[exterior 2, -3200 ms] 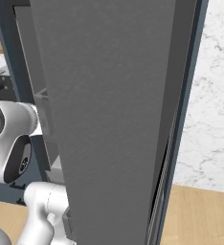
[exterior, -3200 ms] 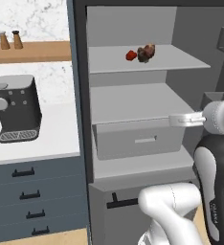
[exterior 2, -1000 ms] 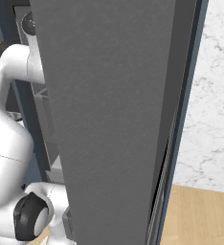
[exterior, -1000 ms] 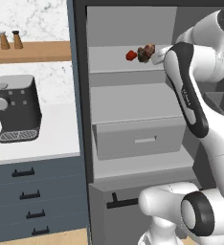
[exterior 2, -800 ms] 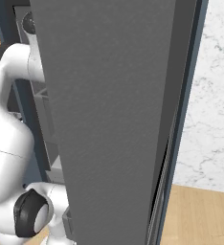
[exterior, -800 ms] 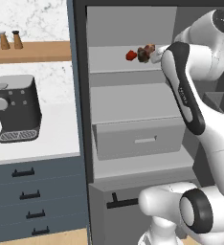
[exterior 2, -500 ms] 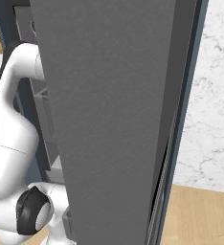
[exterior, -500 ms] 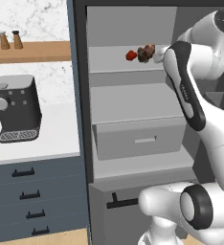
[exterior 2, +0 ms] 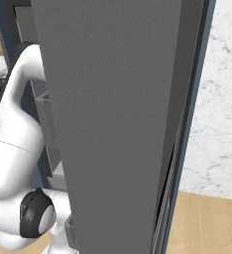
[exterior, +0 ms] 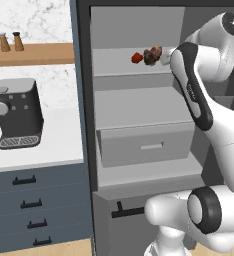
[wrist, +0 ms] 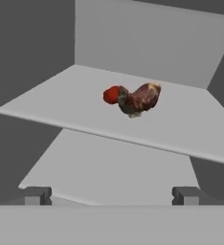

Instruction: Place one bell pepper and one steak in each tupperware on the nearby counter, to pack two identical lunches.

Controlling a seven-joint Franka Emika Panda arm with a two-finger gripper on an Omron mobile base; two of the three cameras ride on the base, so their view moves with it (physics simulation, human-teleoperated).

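Ahead of the end effector (wrist: 111, 195), whose fingers stand wide and empty, the steak (wrist: 140, 99) lies on the fridge shelf (wrist: 61, 107) touching the bell pepper (wrist: 112, 94) at its left.

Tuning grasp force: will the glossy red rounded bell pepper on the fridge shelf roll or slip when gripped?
The glossy red rounded bell pepper looks smooth, so the pads may slip. Its round shape could roll if nudged, though the mottled brown lumpy steak beside it seems to touch it and may block rolling that way.
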